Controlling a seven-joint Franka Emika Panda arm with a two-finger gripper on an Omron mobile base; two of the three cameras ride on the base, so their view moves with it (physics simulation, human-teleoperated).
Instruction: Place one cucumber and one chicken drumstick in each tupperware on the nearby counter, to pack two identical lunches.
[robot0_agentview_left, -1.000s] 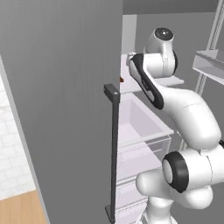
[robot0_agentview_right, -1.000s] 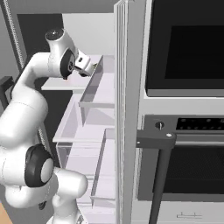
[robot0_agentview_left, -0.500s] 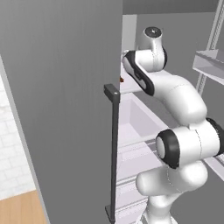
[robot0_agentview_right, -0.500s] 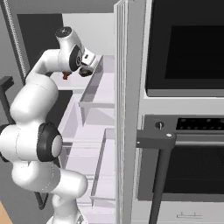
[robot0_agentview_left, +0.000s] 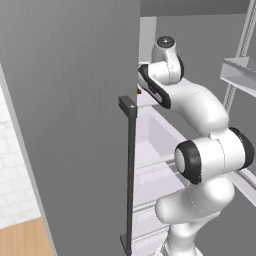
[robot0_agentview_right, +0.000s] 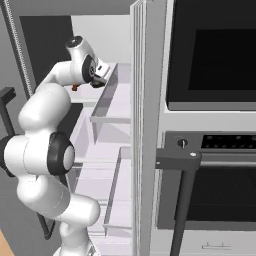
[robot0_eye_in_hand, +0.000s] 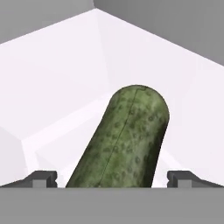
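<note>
The cucumber's (robot0_eye_in_hand: 127, 140) near end, between the fingertips (robot0_eye_in_hand: 41, 178), is cut off by the hand view's bottom band; whether it touches them cannot be told.

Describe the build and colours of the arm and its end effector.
The arm is made of glossy white, rounded segments joined by dark grey to black rings, with a round grey cap on the topmost joint. No loose cables show. The end effector has two small, dark grey, blocky fingertips; in the right base view its body looks pale with dark parts.
</note>
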